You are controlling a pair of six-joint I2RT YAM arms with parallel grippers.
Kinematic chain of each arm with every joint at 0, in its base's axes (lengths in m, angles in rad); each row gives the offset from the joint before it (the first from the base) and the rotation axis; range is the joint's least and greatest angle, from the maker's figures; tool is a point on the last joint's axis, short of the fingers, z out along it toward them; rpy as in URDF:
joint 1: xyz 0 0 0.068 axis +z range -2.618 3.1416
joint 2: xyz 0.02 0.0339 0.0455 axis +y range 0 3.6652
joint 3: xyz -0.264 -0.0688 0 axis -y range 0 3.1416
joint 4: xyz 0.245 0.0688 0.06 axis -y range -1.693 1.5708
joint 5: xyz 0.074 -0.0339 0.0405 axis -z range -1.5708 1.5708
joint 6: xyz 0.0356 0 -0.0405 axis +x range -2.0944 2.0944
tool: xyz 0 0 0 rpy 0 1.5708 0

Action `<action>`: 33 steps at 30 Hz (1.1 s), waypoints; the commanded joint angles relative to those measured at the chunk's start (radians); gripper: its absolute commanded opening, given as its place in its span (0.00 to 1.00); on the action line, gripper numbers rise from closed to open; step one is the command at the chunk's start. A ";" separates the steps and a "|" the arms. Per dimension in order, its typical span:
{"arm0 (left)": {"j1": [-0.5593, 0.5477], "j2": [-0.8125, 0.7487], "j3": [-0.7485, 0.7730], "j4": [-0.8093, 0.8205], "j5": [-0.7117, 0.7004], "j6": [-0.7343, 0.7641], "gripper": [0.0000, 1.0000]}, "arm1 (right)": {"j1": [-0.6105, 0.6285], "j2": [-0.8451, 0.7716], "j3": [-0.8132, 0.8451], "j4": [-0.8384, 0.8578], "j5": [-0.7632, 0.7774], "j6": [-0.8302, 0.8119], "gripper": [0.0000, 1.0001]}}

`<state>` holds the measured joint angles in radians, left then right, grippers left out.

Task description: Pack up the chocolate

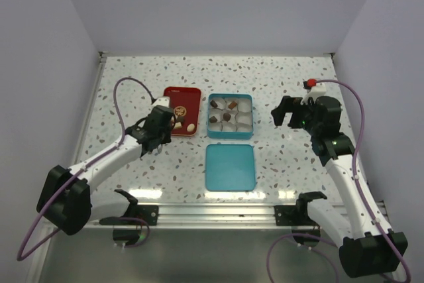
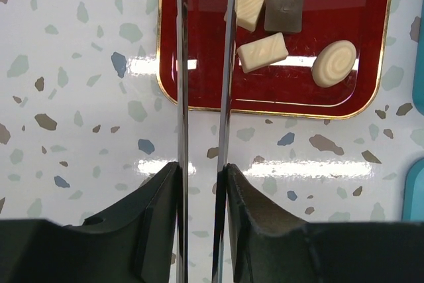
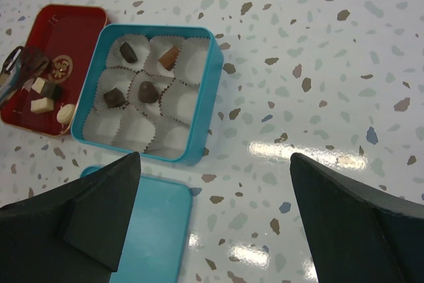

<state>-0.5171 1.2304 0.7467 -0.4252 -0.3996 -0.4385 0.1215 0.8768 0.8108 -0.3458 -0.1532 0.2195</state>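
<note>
My left gripper (image 1: 161,124) (image 2: 202,165) is shut on a pair of thin metal tweezers (image 2: 182,64). Their blades reach over the left part of the red tray (image 1: 182,89) (image 2: 278,94). A dark piece (image 3: 32,63) seems to sit at their tips. On the tray lie a cream square chocolate (image 2: 250,6), a dark square (image 2: 283,12), a cream bar (image 2: 262,52) and a cream oval (image 2: 334,63). The teal tin (image 1: 230,95) (image 3: 202,91) holds several brown pieces (image 3: 148,92) in white paper cups. My right gripper (image 1: 285,114) (image 3: 213,157) is open and empty, right of the tin.
The tin's teal lid (image 1: 230,167) (image 3: 149,223) lies flat in front of the tin. White walls close the speckled table (image 1: 278,77) at the back and sides. A cable loops above each arm.
</note>
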 commanded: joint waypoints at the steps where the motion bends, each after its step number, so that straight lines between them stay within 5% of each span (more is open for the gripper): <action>1: 0.009 -0.012 0.025 0.037 -0.001 0.015 0.30 | -0.002 -0.009 0.005 0.011 -0.017 -0.002 0.99; 16: 0.002 -0.149 0.143 -0.024 0.143 0.110 0.26 | -0.003 0.001 0.005 0.016 -0.014 -0.003 0.99; 25: -0.243 -0.152 0.166 -0.081 0.134 0.130 0.26 | -0.002 0.022 0.010 0.018 -0.008 -0.008 0.99; 33: -0.322 -0.230 0.115 -0.127 0.139 0.070 0.26 | -0.002 0.021 0.010 0.013 -0.009 -0.006 0.99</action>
<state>-0.8223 1.0431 0.8673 -0.5301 -0.2642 -0.3386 0.1215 0.8989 0.8108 -0.3454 -0.1528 0.2192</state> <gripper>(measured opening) 0.365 0.986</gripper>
